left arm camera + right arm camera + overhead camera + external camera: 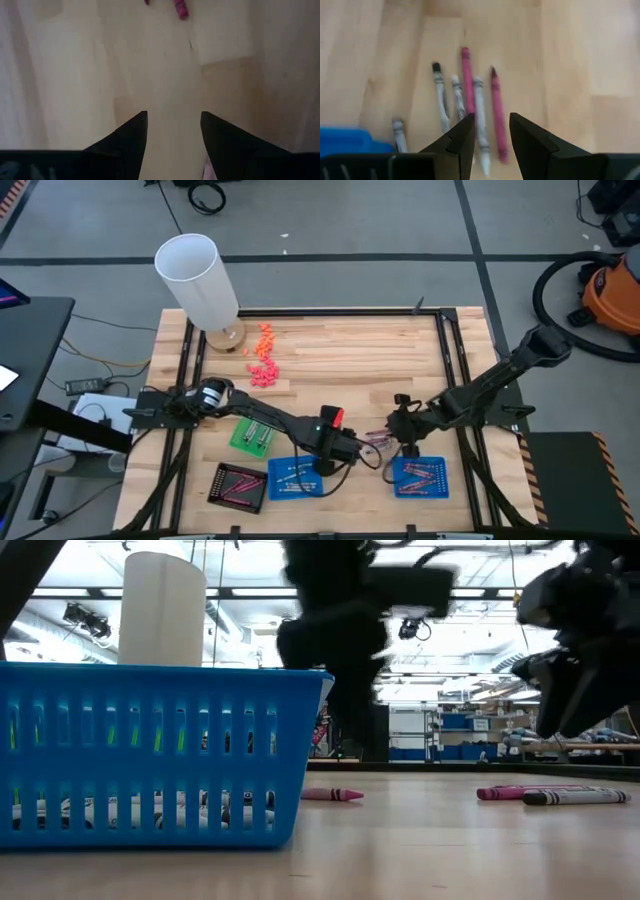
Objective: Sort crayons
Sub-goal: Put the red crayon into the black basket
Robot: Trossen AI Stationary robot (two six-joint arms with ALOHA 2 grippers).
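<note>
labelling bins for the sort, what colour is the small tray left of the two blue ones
The small square tray is black, holding pinkish-red crayons; it shows best in the high view.

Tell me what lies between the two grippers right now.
High view: a loose cluster of crayons lies on bare wood between the left gripper and the right gripper.

Big blue slotted basket [150, 755] filling the left half, sitting right on the wooden table [430, 850], with pale bits showing through the slots near its floor. Tall white cylinder [161, 608] poking up behind it. Just past the basket's right corner, a pink crayon [332, 794] lying flat. Further right, a second pink crayon [520, 792] plus a grey-wrapped crayon with a dark tip [576, 797], side by side. Dark blurry arm shapes hanging down at centre [345, 640] and far right [590, 630], fingers impossible to make out. Shelving way back in the room.
</note>
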